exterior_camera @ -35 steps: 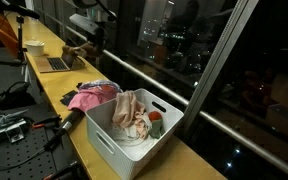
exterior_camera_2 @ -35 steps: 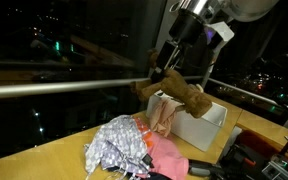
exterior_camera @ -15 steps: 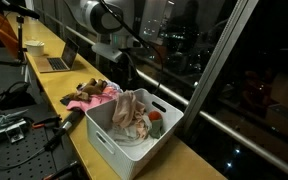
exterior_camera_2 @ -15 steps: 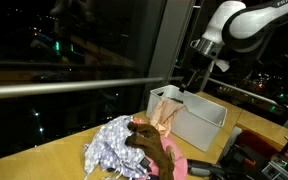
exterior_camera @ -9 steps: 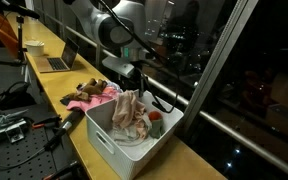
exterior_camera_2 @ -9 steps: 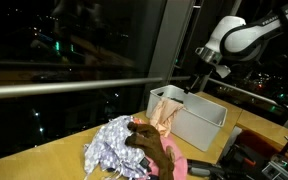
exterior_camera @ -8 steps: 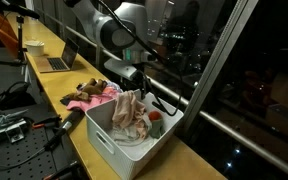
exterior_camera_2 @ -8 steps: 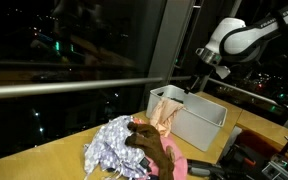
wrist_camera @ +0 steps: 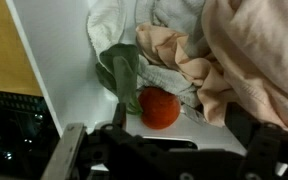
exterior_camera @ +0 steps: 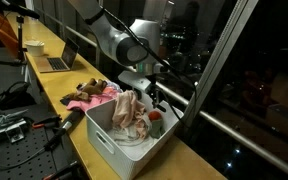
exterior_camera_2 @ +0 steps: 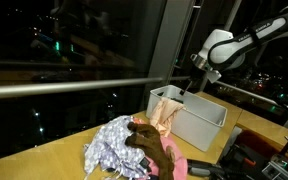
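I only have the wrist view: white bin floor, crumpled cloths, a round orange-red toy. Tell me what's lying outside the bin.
Observer: Beside the bin, on the wooden counter, there is a heap: a patterned cloth, a pink cloth and a brown plush toy on top.
Operator: Give me the gripper's height against the bin.
Observer: The gripper hangs open at about rim level, over the bin's window-side end.
Operator: Say how full the bin is.
Observer: It is partly full; only the peach cloth rises above the rim, at one end. The orange-red toy sits low near the window-side wall.
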